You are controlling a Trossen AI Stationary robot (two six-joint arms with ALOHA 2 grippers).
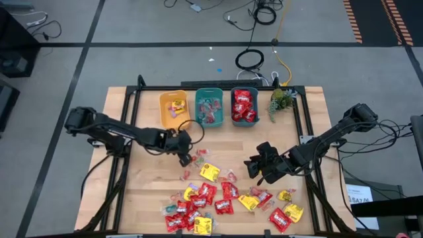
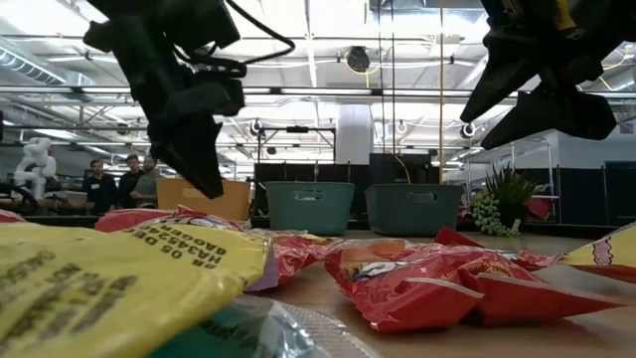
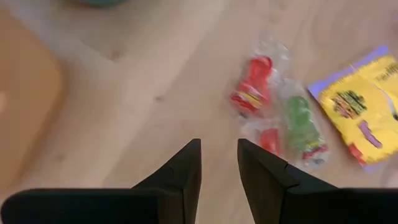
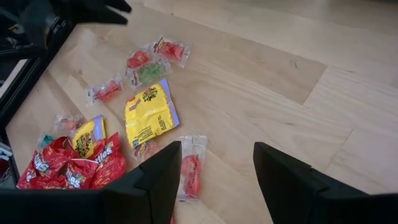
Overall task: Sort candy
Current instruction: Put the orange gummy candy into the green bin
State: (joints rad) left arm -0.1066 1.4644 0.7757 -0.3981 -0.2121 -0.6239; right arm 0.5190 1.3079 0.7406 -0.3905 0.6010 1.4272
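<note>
My left gripper [image 1: 184, 156] hangs above the tabletop [image 1: 149, 192], on the near side of the yellow bin [image 1: 173, 109], which I take as the landmark. Its fingers [image 3: 186, 171] stand slightly apart with a narrow gap between them and nothing in that gap; bare wood shows between the tips. Just ahead of those tips lie three small clear-wrapped sweets [image 3: 273, 118], one red, one green and one small red piece, touching each other, with a yellow packet [image 3: 360, 112] just beside them.

My right gripper [image 1: 261, 166] is well to the right of the yellow bin and nearer the front edge of the tabletop, raised off the wood. Its fingers [image 4: 155, 180] are about half open and hold nothing. A clear-wrapped red sweet [image 4: 190, 168] lies on the wood between them, beside the same yellow packet [image 4: 149, 115].

The candy [image 1: 225, 198] is mostly a loose scatter of red and yellow packets on the front half of the tabletop, well in front of the yellow bin. More candy sits inside the bins: a few pieces in the yellow bin, small wrapped pieces in the teal bin [image 1: 209, 107] just right of it, and red packets in the next bin [image 1: 244, 106]. A small green plant [image 1: 281, 100] stands farthest right in that row
</note>
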